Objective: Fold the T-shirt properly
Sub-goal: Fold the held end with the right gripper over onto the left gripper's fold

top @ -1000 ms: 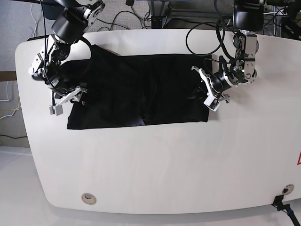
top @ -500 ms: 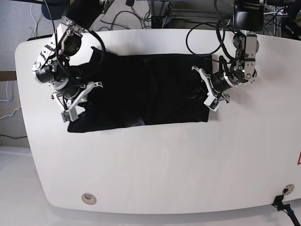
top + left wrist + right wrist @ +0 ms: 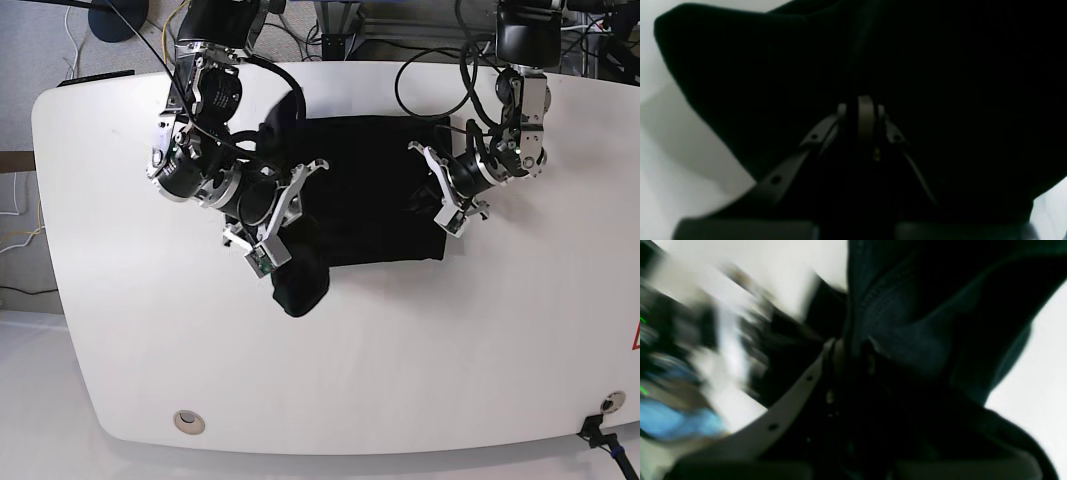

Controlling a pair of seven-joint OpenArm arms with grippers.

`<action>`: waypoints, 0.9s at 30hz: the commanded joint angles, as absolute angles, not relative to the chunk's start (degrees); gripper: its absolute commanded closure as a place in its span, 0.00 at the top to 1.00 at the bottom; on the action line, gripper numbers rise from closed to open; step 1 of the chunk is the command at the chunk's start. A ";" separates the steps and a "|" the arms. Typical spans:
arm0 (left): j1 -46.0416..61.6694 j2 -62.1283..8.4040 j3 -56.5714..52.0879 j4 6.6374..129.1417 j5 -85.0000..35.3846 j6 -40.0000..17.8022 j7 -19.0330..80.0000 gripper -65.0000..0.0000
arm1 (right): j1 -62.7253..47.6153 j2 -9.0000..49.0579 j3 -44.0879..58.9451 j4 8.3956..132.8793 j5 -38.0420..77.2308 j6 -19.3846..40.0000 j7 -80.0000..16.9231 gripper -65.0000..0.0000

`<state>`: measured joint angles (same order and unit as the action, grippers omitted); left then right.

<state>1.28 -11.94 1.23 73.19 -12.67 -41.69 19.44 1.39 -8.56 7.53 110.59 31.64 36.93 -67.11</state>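
Filling most of the base view is the white desk (image 3: 420, 370), rounded at its corners, with a small round fitting (image 3: 188, 422) near its lower left edge. On the upper middle of it lies the T-shirt (image 3: 365, 190), a black cloth spread flat toward the right of the frame and bunched up on its left side, where a fold hangs down in a rounded lump toward the frame's centre.

The arm on the left of the base view (the robot's right one) leans in from the top of the frame, and the right claw (image 3: 275, 215) sits over the bunched cloth. In the right wrist view the right claw (image 3: 850, 353) has its two fingers drawn close together with black fabric pinched between them; ribbed stitching of a hem shows just above the fingers, and the left half of that frame is smeared by blur.

At the right edge of the cloth in the base view, the left claw (image 3: 447, 190) rests against the shirt's side. In the left wrist view the left claw (image 3: 862, 111) has its fingers nearly together and dark cloth all around them, gripped on the T-shirt as far as the dim picture lets me tell. White desk shows at the left edge there.
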 commanded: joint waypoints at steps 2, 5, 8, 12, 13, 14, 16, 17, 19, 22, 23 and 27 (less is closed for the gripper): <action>1.80 -12.53 1.27 72.48 -7.08 -40.00 25.45 0.00 | 2.42 -9.00 4.35 109.05 34.51 34.77 -63.78 0.00; 1.80 -12.53 1.27 72.48 -7.16 -40.00 25.45 0.00 | 2.42 -9.00 2.07 106.24 34.59 34.51 -61.76 0.00; 1.80 -12.53 1.27 72.48 -7.16 -40.00 25.45 0.00 | 2.59 -9.00 0.40 103.78 34.51 34.42 -61.23 0.00; 1.80 -12.53 1.27 72.84 -7.34 -40.00 25.45 0.00 | 3.21 -9.00 -1.54 101.32 34.15 34.33 -61.23 0.00; 1.80 -12.53 1.27 72.92 -7.43 -40.00 25.45 0.00 | 3.38 -9.00 -1.71 100.53 34.07 34.33 -61.23 0.00; 1.80 -12.53 1.27 73.63 -7.78 -40.00 25.36 0.00 | 3.47 -9.00 -1.71 99.56 34.07 34.33 -61.23 0.12; 2.07 -12.79 0.92 77.14 -9.71 -40.00 25.36 0.00 | 3.47 -9.00 -1.71 98.51 34.07 34.33 -61.14 0.34; 2.15 -12.79 0.31 78.64 -10.59 -40.00 25.36 0.00 | 3.74 -9.00 -1.71 98.42 34.07 34.33 -61.14 0.42; 2.15 -12.88 -1.98 80.57 -11.82 -40.00 25.80 0.00 | 4.18 -9.00 -1.71 98.24 34.07 34.33 -61.14 0.58; 1.89 -12.70 -5.23 80.92 -11.56 -40.00 25.89 0.16 | 4.26 -9.00 -1.80 98.42 34.07 34.33 -61.14 0.62; 1.89 -12.70 -5.85 80.92 -11.74 -40.00 25.89 0.30 | 4.53 -9.00 -1.80 98.42 34.07 34.33 -61.14 0.62; 1.80 -12.70 -11.03 84.70 -11.74 -40.00 25.98 0.62 | 5.41 -9.00 -1.80 98.51 34.07 34.33 -61.14 0.62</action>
